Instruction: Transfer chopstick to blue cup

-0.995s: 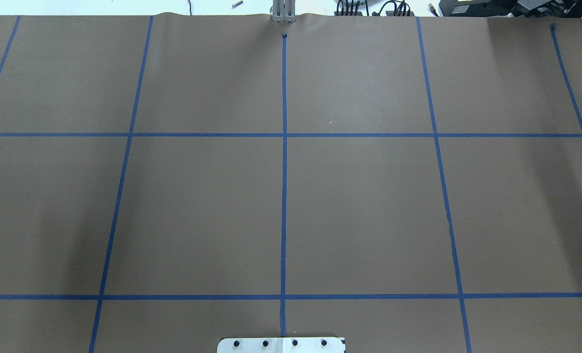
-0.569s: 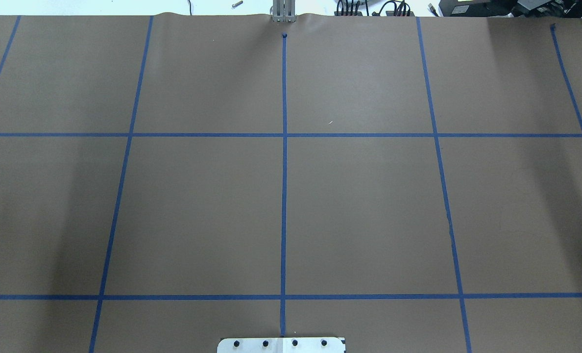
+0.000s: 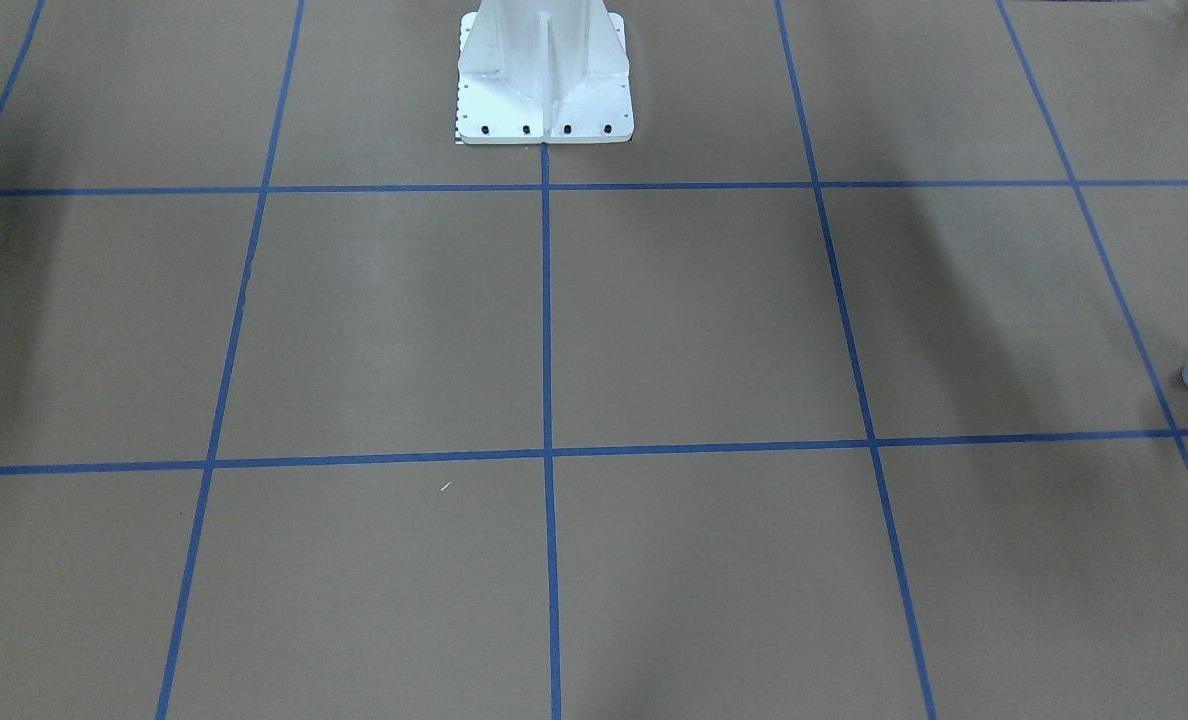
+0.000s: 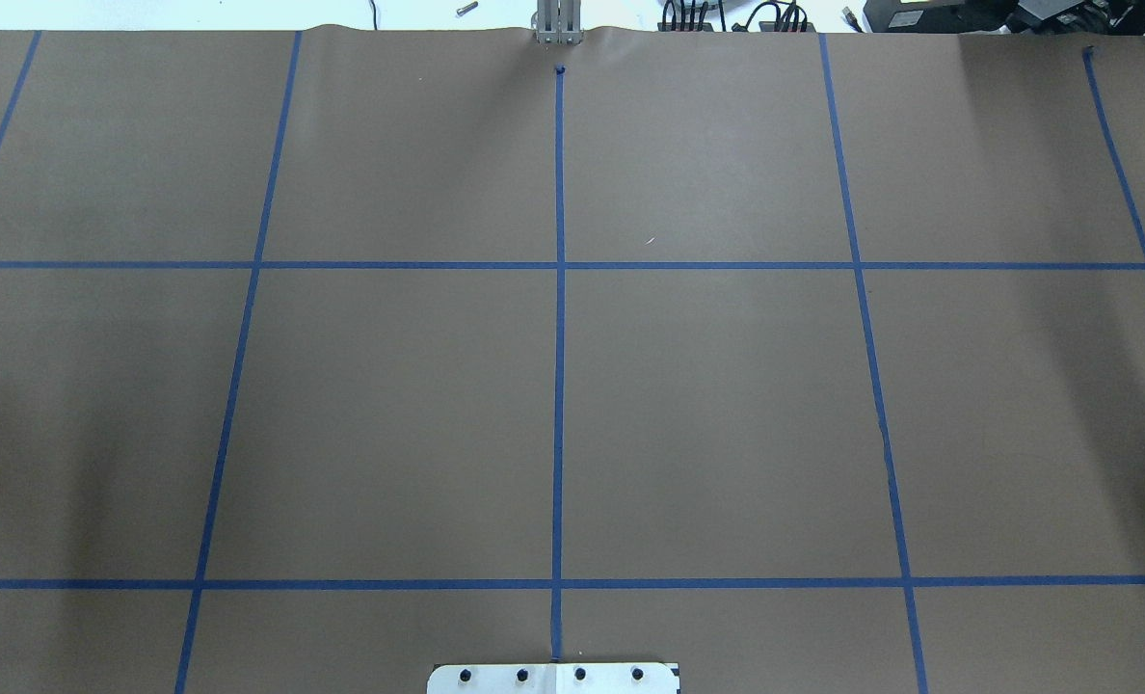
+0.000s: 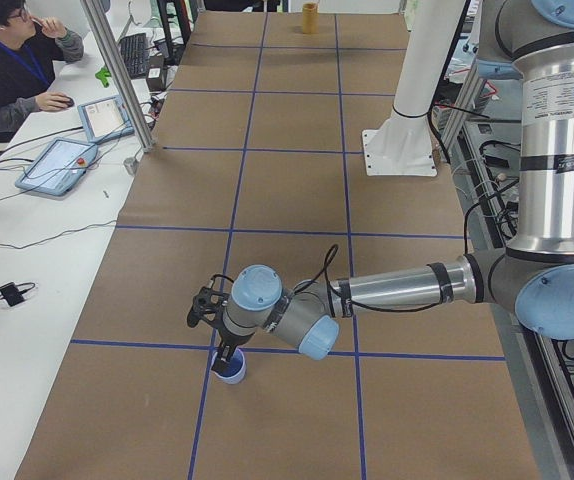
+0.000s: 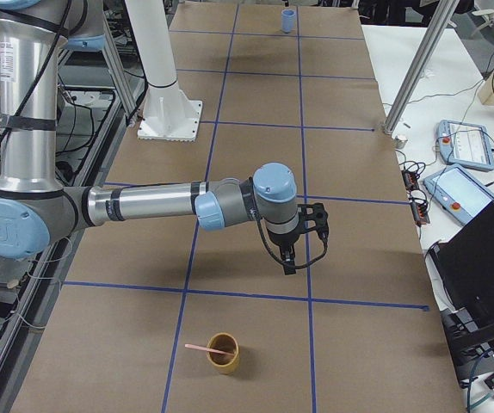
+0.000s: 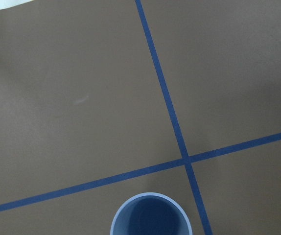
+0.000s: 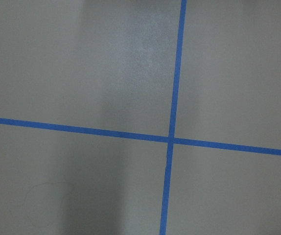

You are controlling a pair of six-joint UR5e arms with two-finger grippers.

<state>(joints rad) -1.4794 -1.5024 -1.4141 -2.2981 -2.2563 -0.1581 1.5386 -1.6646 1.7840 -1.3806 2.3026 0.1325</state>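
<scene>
Robot's left hand [image 5: 229, 352] hangs right over blue cup [image 5: 231, 371], fingers pointing down; apart or together, cannot tell. The blue cup stands upright on brown surface [image 4: 389, 414], just beside blue tape crossing [image 7: 185, 159], at robot's left end. At opposite end, right hand [image 6: 290, 258] hovers above surface, state equally unreadable. Pink chopstick [image 6: 208, 348] leans in tan cup [image 6: 224, 354], one end poking over rim, well apart from blue cup.

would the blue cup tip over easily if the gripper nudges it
Probably yes. The blue cup looks empty and thin-walled, so it is likely light. It stands upright on smooth brown paper, so a low nudge may slide it, while a knock near the rim would more likely topple it.
</scene>
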